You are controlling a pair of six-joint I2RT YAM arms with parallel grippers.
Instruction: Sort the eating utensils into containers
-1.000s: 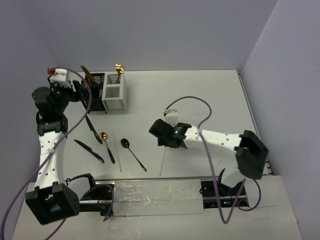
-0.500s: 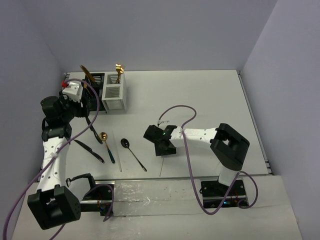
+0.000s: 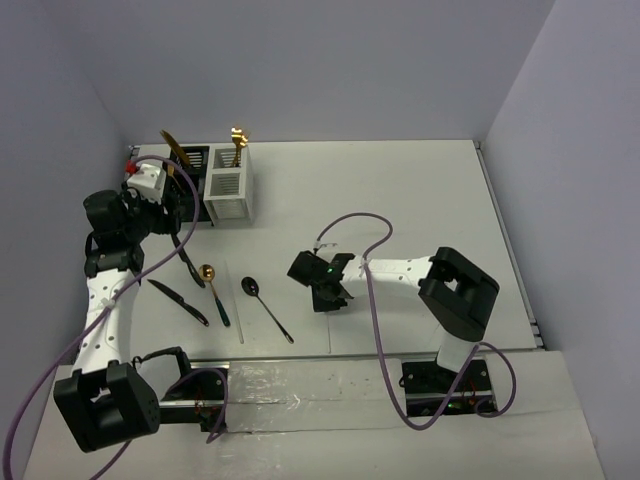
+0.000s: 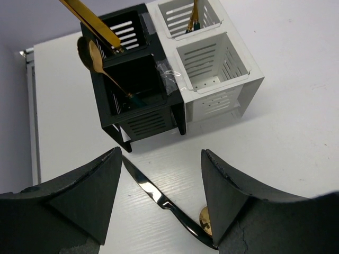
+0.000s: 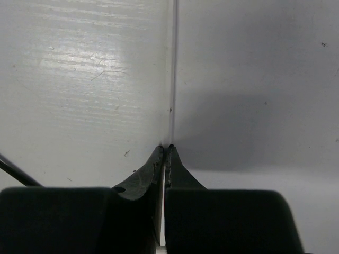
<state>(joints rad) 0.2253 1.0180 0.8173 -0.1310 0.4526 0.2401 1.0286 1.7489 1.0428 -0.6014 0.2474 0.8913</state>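
White plastic, very slim: that is the thin white stick [image 5: 173,79] my right gripper [image 5: 165,151] is clenched on. My fingertips are pressed together with the stick pinched partway along its length between them. The far part of it lies flat on the pale grey table [image 5: 254,63], running toward 12 o'clock in my wrist view. My left gripper [image 4: 160,156] hangs spread wide, grasping nothing, just at the 8 o'clock side of the black slatted caddy [image 4: 145,124] as seen from overhead. That caddy is joined on its 3 o'clock side to the white slatted caddy [image 4: 212,100]. A gold knife [image 4: 90,18] leans out of the black caddy's far compartment, and a gold spoon with a dark handle [image 4: 100,69] leans in its near one. A gold fork [image 3: 238,138] stands in the white caddy's far compartment. Below my open left fingers a glossy black knife [image 4: 159,196] lies on the table. Toward 6 o'clock from the caddies lie a second black knife [image 3: 178,300], a gold-bowled spoon [image 3: 212,292], another white stick [image 3: 242,310] and an all-black spoon [image 3: 265,305], none touching.
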